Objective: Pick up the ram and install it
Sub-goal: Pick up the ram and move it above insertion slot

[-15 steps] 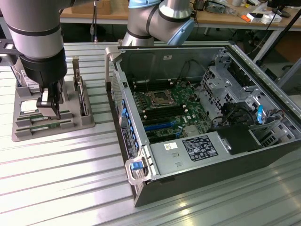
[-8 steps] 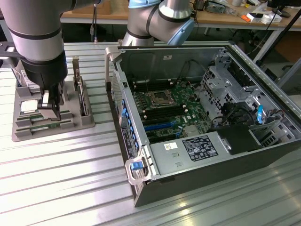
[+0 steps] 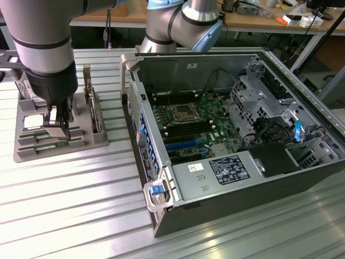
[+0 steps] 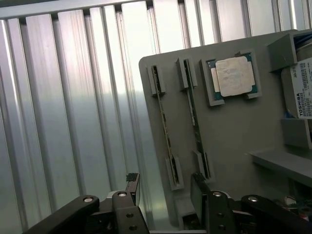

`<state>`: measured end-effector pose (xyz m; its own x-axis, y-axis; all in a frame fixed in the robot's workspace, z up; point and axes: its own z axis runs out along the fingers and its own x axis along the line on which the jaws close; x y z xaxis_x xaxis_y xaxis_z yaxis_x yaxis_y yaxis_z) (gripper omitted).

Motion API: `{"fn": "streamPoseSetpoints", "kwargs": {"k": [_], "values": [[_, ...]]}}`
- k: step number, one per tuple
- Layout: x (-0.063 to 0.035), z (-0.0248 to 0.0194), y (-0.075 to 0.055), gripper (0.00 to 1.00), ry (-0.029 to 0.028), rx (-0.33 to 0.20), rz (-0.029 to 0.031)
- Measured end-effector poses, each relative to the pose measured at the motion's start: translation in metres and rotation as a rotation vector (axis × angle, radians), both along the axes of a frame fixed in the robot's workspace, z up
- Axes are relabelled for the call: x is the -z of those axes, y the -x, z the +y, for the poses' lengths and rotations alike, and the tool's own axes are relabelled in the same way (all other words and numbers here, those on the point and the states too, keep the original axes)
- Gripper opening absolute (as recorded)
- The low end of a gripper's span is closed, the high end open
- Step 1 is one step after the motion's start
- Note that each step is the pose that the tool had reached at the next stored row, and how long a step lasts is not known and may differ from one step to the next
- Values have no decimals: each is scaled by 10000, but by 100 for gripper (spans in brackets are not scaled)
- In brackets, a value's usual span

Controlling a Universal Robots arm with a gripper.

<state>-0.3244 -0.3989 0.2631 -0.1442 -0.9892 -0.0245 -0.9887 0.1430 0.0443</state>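
The task is at the pick-up stage: the gripper, jaws open and empty, hovers over the ram, which sits in the grey tray, neither lifted nor installed.

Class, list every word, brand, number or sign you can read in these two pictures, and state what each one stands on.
"TOSHIBA": on the hard drive, printed on its white label, in the wrist view.
Other print on that label: too small to read.
black label on the computer case's silver metal panel: print too small to read.
white sticker beside it: unreadable.
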Motion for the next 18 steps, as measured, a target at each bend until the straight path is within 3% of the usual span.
{"fn": "streamPoseSetpoints", "kwargs": {"k": [5, 10, 18], "values": [[70, 0, 22, 54, 0, -26, 0], [89, 0, 103, 54, 0, -758, 0], [147, 4, 159, 54, 0, -1063, 0]]}}
